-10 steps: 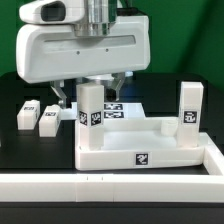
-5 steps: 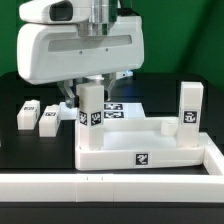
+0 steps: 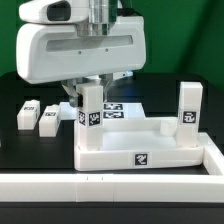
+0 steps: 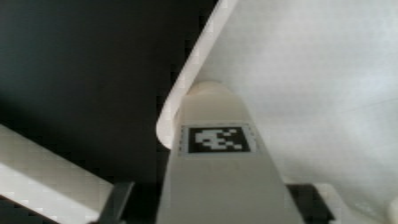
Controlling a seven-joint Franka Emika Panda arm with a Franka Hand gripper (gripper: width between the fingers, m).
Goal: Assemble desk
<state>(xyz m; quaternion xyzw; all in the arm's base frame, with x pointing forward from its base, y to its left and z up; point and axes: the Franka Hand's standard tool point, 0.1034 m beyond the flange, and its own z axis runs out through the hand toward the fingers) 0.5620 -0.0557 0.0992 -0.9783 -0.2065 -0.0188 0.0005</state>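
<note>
The tool (image 4: 214, 205) straddles the upright leg (image 3: 91, 106) at a corner of the desk top (image 3: 140, 152), jaws partly open, grip unclear.

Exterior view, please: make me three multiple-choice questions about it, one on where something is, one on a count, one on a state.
1. Where do the two loose legs lie?
A. On the black table, to the exterior view's left of the desk top
B. Inside the desk top
C. Stacked on each other

2. How many legs stand upright on the desk top?
A. One
B. Two
C. Four

3. How is the left leg, the one at the gripper?
A. Lying flat
B. Upright between the fingers
C. Hanging sideways above the table

Answers:
1 A, both lie flat on the table beside the desk top.
2 B, the left leg and the right leg stand at two of its corners.
3 B, the wrist view shows one finger on each side of it.
</note>
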